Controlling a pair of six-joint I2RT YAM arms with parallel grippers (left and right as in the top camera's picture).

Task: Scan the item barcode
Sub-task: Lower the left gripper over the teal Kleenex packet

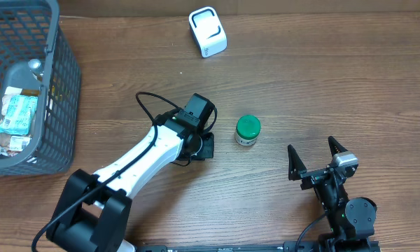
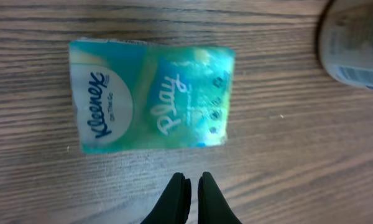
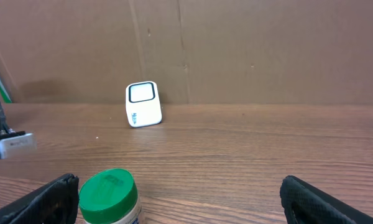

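The tissue pack point(image 2: 150, 96) lay flat on the table beneath the left gripper point(image 2: 191, 179), whose jaws were pressed together, holding nothing. No barcode showed on top. Descending thus would likely shove it right against the jar point(image 1: 248, 130). The right gripper point(image 1: 310, 144) gaped wide, empty.

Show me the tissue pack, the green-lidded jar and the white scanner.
tissue pack point(image 2: 152, 96), left wrist view, middle of wrapper.
green-lidded jar point(image 1: 248, 127), overhead view, on its lid.
white scanner point(image 1: 208, 31), overhead view, its top face.
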